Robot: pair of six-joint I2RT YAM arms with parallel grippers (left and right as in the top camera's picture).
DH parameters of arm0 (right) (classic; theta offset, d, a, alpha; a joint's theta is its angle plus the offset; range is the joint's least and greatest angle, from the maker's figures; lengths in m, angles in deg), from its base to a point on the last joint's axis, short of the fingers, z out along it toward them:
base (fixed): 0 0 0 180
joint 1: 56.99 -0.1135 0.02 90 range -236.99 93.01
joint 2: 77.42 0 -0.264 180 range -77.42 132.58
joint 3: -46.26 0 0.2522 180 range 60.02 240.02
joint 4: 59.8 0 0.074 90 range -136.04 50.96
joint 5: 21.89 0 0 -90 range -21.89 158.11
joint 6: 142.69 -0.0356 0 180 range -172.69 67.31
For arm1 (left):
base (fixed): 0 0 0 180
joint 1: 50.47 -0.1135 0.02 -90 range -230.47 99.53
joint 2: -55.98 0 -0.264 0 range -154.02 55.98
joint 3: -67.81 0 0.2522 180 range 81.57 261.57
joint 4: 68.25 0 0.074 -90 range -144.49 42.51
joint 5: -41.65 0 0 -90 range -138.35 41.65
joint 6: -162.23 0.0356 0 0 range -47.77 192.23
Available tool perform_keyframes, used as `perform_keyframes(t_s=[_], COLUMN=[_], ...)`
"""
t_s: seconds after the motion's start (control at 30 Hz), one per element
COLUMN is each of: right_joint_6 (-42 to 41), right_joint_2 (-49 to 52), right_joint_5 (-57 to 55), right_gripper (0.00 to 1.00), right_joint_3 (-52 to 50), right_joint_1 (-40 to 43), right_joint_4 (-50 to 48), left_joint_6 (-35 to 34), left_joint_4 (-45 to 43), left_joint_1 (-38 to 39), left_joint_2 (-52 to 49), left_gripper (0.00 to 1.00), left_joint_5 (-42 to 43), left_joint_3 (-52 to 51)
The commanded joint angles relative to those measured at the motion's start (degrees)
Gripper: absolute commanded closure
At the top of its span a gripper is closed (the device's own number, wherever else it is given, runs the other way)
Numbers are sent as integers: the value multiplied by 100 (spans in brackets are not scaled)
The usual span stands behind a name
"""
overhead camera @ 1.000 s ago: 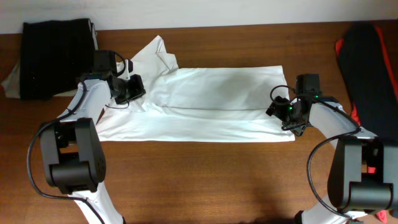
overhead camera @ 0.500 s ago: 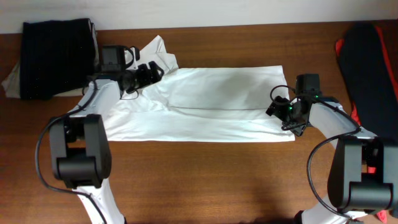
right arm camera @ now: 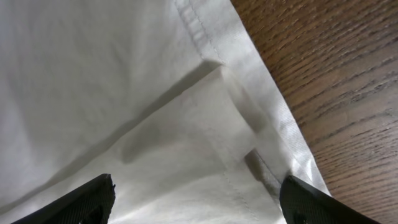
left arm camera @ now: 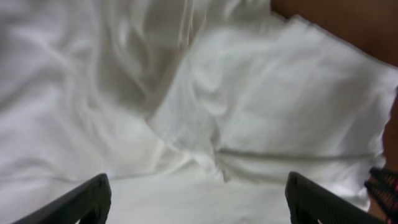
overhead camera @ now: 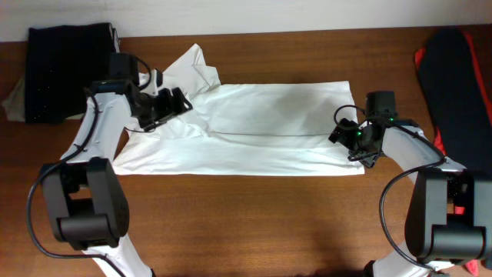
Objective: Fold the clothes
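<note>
Overhead, we see the garment point(overhead camera: 269, 127) on the surface point(overhead camera: 246, 223), seemingly folded once lengthwise; crosswise folds remain. Our left tool point(overhead camera: 171, 102) and right tool point(overhead camera: 347, 138) hover at its ends, both spread, empty.

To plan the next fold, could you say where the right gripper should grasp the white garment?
Probably the stitched hem of the white garment, from the table side: it lies flat with wood exposed alongside, so the open right gripper could slide a finger under.
</note>
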State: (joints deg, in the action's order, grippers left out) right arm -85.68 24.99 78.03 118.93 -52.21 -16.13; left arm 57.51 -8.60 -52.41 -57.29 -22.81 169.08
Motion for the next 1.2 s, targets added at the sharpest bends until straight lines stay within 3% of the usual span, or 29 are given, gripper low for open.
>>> perform_keyframes(t_s=[0.0, 0.33, 0.6, 0.7, 0.87, 0.97, 1.17], right_joint_6=[13, 15, 13, 15, 15, 13, 20], right_joint_2=[31, 31, 31, 31, 31, 31, 31], right_joint_5=[-111, -111, -111, -111, -111, -111, -116], right_gripper=[12, 12, 12, 12, 12, 12, 12], right_joint_3=[-52, -52, -52, -52, -52, -52, -52], right_joint_1=[-33, -33, -33, -33, -33, -33, -31], right_joint_4=[-17, 2, -15, -15, -15, -15, -15], left_joint_6=[155, -199, -256, -356, -516, -516, -483], left_joint_4=[-120, -599, -927, -1305, -1816, -2076, -1910], left_joint_1=[321, 623, 623, 627, 629, 629, 494], left_joint_2=[-254, -667, -780, -791, -807, -933, -826], left_gripper=[19, 30, 30, 40, 64, 85, 78], left_joint_5=[17, -52, -286, -286, -284, -284, -275], left_joint_3=[-188, -203, -203, -203, -203, -203, 37])
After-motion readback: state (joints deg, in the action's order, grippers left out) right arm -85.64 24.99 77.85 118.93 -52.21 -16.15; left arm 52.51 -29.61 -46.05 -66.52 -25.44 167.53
